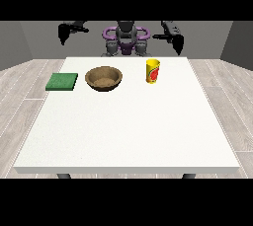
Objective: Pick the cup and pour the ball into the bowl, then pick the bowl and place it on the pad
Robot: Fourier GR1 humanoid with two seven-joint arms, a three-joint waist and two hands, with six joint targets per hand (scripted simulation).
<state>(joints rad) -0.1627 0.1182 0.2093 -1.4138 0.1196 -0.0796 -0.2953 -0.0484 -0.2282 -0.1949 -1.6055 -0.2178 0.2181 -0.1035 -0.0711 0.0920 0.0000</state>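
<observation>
Yellow with a red mark on its side, the cup [153, 71] stands upright on the white worktop [128, 126], a little right of centre in the upper part of the frame. Its long axis runs vertical and its mouth points straight up. The ball is not visible from here; presumably it sits inside the cup.

Left of the cup, apart from it, the brown wooden bowl [104, 78] sits mouth up. Further left, near the worktop's edge, the green pad [62, 81] lies flat.

Both hands hang raised beside the robot's body, well away from everything. The hand at the view's right [178, 44] is the nearer to the cup; the hand at the view's left [63, 33] is above and behind the pad. Neither holds anything, and I cannot tell how their fingers lie.

Risks from here, as I judge them: the cup is tall and narrow, so a sideways brush during the reach could tip it and send the ball rolling across the worktop. Tilting it before it is over the bowl would spill the ball short. The bowl's wide rim may also be awkward to grasp.
</observation>
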